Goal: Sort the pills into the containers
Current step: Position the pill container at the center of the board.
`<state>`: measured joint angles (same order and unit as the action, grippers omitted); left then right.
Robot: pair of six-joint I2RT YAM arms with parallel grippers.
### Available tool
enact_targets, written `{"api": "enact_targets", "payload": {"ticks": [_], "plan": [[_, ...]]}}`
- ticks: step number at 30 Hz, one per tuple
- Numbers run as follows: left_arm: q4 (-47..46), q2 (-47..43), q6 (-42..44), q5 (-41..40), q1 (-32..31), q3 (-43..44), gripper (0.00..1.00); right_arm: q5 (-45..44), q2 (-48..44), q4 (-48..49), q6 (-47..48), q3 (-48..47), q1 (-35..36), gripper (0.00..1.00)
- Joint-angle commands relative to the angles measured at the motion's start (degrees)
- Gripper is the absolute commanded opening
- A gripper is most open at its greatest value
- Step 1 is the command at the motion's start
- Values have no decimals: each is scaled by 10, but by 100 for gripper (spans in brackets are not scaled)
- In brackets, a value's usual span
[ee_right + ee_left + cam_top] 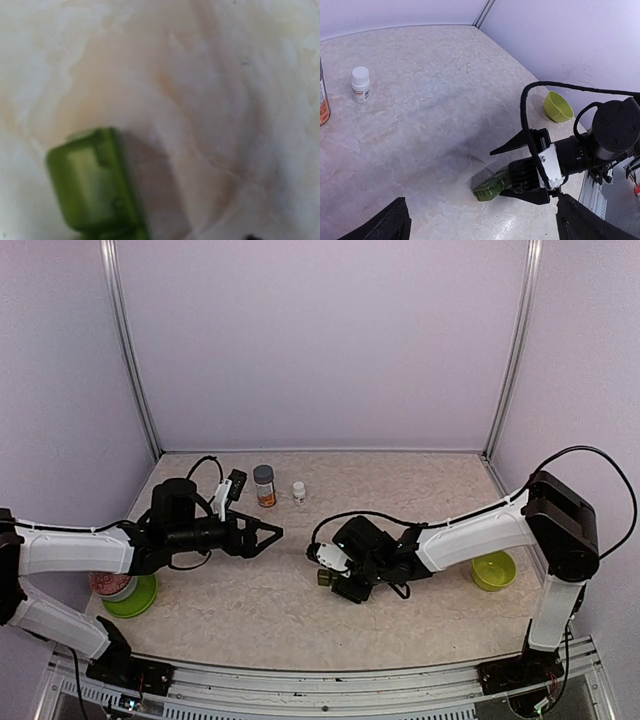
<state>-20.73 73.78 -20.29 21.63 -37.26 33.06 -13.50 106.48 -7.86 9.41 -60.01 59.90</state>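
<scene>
Fingers (514, 144) of the right gripper (497, 172) are standing apart at the pill box (491, 186), lower centre; left gripper (268, 538) is gaping wide.

Soft even overhead light, top and left wrist views sharp, faint diffuse shadow on the table (420, 75) ahead of the right gripper (497, 172), right wrist view heavily blurred — pill box (92, 185) out of focus.

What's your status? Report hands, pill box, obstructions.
Left hand open, hovering clear. Right hand open at pill box on table, no grip confirmed. Nothing blocking it.
</scene>
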Motion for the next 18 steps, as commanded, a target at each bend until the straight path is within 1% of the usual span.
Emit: {"api": "enact_targets", "payload": {"ticks": [1,2,3,9,14,18], "plan": [[-25,13,-3,6,4,-4,99,18,3,15,19,10,3,56],[-28,15,-5,7,4,-5,99,20,2,22,24,13,3,49],[-30,16,-5,8,4,-7,99,20,1,28,28,16,3,47],[-35,17,-5,7,4,-10,99,-10,-9,69,66,36,3,46],[-39,19,-5,4,4,-12,99,-70,0,110,116,42,-1,44],[-45,24,-5,5,4,-14,99,-123,11,163,171,42,-17,42]]}}
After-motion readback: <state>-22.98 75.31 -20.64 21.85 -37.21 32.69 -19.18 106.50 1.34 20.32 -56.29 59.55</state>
